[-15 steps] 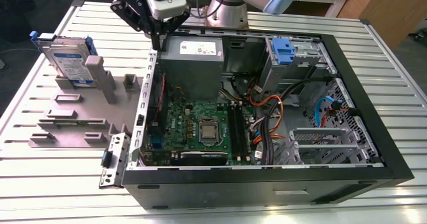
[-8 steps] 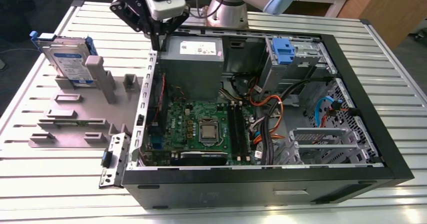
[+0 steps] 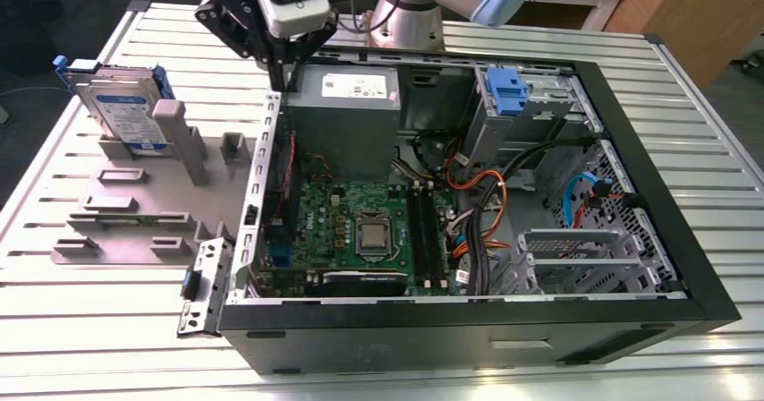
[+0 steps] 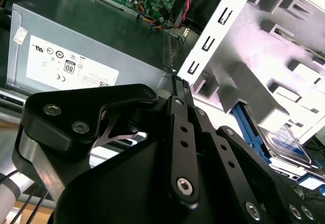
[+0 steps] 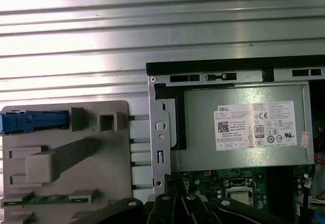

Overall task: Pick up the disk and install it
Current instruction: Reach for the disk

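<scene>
Claw (image 3: 283,83) closed, empty, over the computer case wall (image 3: 272,141) — disk (image 3: 125,110) well aside; a low sweep could clip metal.

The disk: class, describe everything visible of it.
The disk is a flat silver-grey drive with a white-and-blue label, framed by blue plastic rails. It stands on edge in the grey holder plate at the exterior view's left, outside the computer case. Only the holder touches it; the hand hangs apart, near the case's edge.
</scene>
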You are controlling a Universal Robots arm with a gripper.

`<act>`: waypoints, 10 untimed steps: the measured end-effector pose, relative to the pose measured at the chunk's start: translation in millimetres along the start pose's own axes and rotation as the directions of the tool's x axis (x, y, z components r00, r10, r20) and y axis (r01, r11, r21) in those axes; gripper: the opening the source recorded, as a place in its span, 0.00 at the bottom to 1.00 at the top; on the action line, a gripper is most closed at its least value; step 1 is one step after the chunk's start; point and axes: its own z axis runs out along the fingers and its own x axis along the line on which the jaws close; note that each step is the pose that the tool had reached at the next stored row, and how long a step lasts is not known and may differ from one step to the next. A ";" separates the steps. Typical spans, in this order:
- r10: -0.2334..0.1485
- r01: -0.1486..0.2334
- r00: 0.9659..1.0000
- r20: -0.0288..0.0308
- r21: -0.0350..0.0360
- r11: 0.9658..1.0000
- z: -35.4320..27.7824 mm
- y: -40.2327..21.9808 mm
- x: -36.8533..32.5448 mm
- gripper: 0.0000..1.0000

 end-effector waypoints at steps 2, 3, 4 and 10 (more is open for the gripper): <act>0.000 0.000 1.000 0.000 0.000 1.000 0.3 0.0 0.2 0.11; 0.000 0.000 1.000 0.000 0.000 1.000 0.4 0.0 0.4 0.11; 0.000 0.000 1.000 0.000 0.000 1.000 0.5 -0.1 0.6 0.11; 0.000 0.000 1.000 -0.001 0.000 1.000 1.1 -0.2 1.9 0.11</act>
